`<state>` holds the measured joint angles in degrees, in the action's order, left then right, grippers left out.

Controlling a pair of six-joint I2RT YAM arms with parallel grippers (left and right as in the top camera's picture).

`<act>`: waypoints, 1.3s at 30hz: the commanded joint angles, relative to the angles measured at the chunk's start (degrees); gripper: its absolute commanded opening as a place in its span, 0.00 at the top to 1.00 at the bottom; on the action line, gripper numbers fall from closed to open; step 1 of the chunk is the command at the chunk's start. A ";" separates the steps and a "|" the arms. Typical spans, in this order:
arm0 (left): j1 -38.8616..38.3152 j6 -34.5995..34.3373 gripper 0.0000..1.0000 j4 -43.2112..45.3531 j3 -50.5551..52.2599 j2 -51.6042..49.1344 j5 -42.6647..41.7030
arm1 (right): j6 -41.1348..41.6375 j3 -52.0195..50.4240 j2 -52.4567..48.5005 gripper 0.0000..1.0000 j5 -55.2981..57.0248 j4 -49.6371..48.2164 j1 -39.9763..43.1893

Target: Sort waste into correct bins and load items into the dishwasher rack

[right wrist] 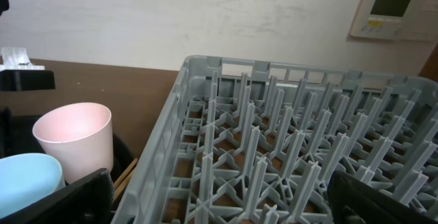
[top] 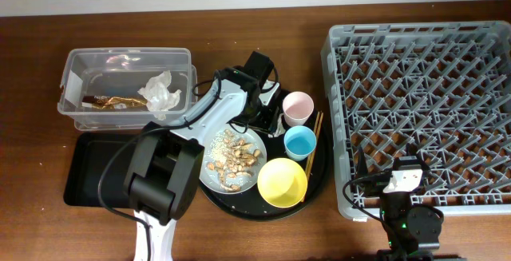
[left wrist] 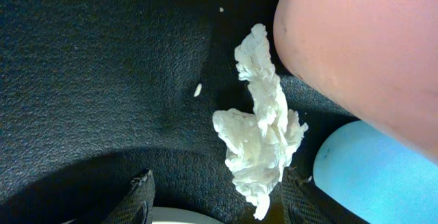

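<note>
My left gripper (left wrist: 219, 200) is open, low over the round black tray (left wrist: 102, 80). A crumpled white tissue (left wrist: 260, 135) lies between its fingers, close to the right one. The pink cup (left wrist: 363, 46) and blue cup (left wrist: 376, 176) stand just right of it. In the overhead view the left gripper (top: 263, 121) is between the grey-green plate (top: 209, 145) of food scraps (top: 233, 157) and the pink cup (top: 298, 107). My right gripper (right wrist: 226, 203) is open and empty over the front left of the dishwasher rack (right wrist: 274, 148).
The clear box (top: 128, 57) holds another tissue (top: 164, 92) and the gold wrapper (top: 116, 101). The shallow black tray (top: 88, 169) lies in front of it. The yellow bowl (top: 282, 182), blue cup (top: 301, 142) and chopsticks (top: 315, 137) sit on the round tray (top: 239, 209).
</note>
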<state>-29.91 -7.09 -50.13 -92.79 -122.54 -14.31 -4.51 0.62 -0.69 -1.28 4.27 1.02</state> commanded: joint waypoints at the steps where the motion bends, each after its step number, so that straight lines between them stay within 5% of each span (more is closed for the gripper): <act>1: -1.07 -0.13 0.46 0.94 0.09 -0.96 0.22 | 0.24 -0.31 0.37 0.02 0.48 0.26 -0.31; 4: -2.27 -0.13 0.50 2.32 0.09 -2.51 0.24 | 0.24 -0.31 0.37 0.02 0.48 0.28 -0.31; 6: -2.29 -0.15 0.74 3.19 0.07 -2.60 0.26 | 0.24 -0.31 0.37 0.02 0.48 0.28 -0.31; 10: -0.63 -0.17 0.99 2.34 -0.42 -2.54 0.63 | 0.24 -0.31 0.37 0.02 0.48 0.28 -0.31; 20: 17.81 -1.22 0.99 -12.52 -15.41 6.29 0.66 | 0.24 -0.31 0.37 0.02 0.48 0.26 -0.31; 24: 32.20 -11.58 0.99 -12.15 -15.65 11.78 4.24 | 0.24 -0.31 0.37 0.02 0.48 0.26 -0.31; 25: 35.39 -11.56 0.98 -12.37 -15.54 11.76 4.28 | 0.24 -0.31 0.37 0.02 0.48 0.26 -0.31; 26: 37.09 -11.56 0.83 -12.39 -15.47 11.74 4.26 | 0.24 -0.31 0.37 0.02 0.48 0.26 -0.31; 27: 38.86 -11.56 0.27 -12.39 -15.45 11.74 4.28 | 0.24 -0.31 0.37 0.02 0.48 0.26 -0.31; 28: 40.44 -11.54 0.01 -12.74 -15.45 11.72 4.28 | 0.24 -0.31 0.37 0.02 0.48 0.26 -0.31; 39: 44.68 -13.03 0.01 -16.06 -15.47 12.13 4.76 | 0.24 -0.31 0.37 0.02 0.48 0.26 -0.31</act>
<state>11.81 -18.50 -64.16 -107.79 -111.42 -8.08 -4.51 0.62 -0.64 -1.28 4.27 1.02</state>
